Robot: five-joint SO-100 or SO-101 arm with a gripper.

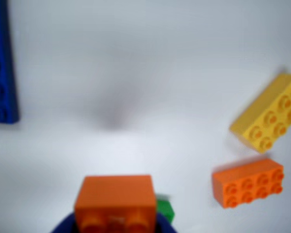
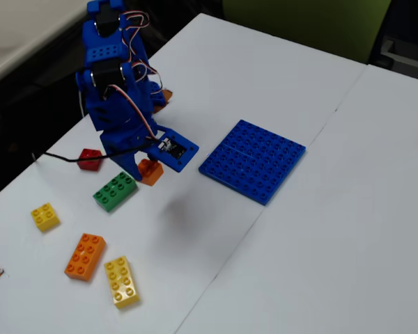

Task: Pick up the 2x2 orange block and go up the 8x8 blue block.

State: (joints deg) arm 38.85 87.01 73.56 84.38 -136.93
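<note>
The blue arm's gripper [image 2: 150,169] has its jaws clenched on the small orange brick [image 2: 152,171], which hangs clear of the white table [image 2: 320,229]; in the wrist view the same brick [image 1: 115,200] fills the bottom edge, studs toward the camera, with the table's shadow well below it. The big blue plate [image 2: 252,160] lies flat to the right in the fixed view, well apart from the brick, and only its edge [image 1: 1,63] shows at the far left of the wrist view.

From where I stand, the job now looks like a carry. The brick seems high enough to pass over the plate's studs, so I would keep that height, swing across toward the plate, and bring the brick over the middle rather than the near edge. The grip looks shallow, so a slow, even sweep is safer than a jerk.

The green brick [image 2: 115,191] lies just beside the gripper on the table; a long orange brick [image 2: 85,256] and a long yellow brick [image 2: 122,282] lie away from the path.
</note>
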